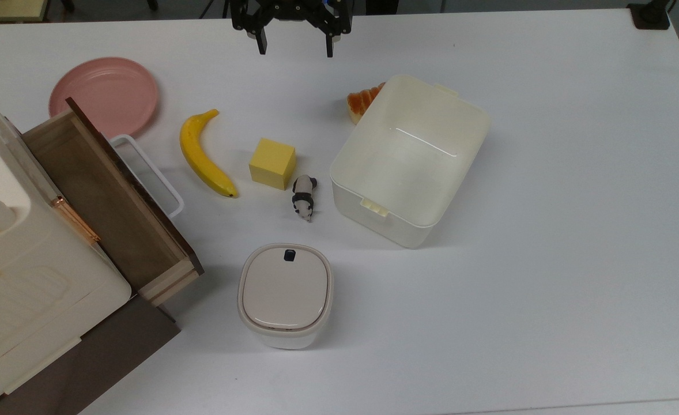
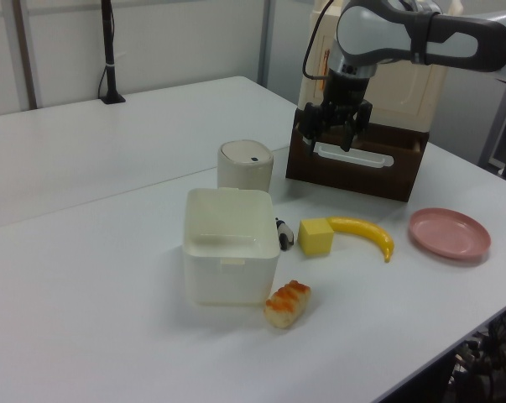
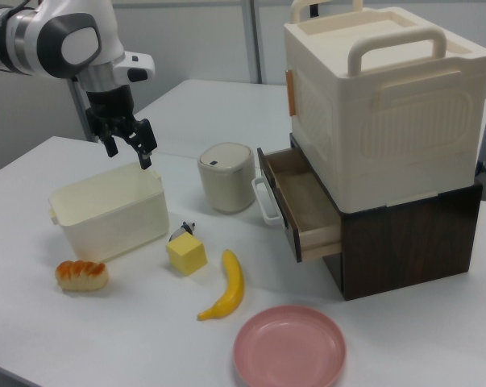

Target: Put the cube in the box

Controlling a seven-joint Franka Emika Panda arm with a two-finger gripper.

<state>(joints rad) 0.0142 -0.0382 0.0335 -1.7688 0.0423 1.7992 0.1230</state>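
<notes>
**Below the raised gripper, nothing yet moved: 0 of 2 steps done**

Well below and apart from the gripper (image 1: 293, 45), the scene is laid out untouched. The table (image 1: 547, 230) is seen to carry everything. The box (image 1: 411, 158), the largest task item, is found below the gripper and toward the top view's right; its inside is seen bare. The lidded container (image 1: 285, 295) is placed farther below, past the cube in the top view. The banana (image 1: 204, 155) is set below the gripper, toward the top view's left. The cube (image 1: 272, 163) is found resting on the table almost straight below the gripper in the top view, between banana and box, touching neither. The panda figure (image 1: 304, 197) is seen just beside the cube, on the box's side.

The gripper is held high with its fingers (image 2: 348, 137) spread wide and nothing between them. By this evidence, no part of the task is judged complete: the cube remains to be approached, grasped, carried over the rim and released inside. The panda's closeness is judged a hazard for the descent.
</notes>
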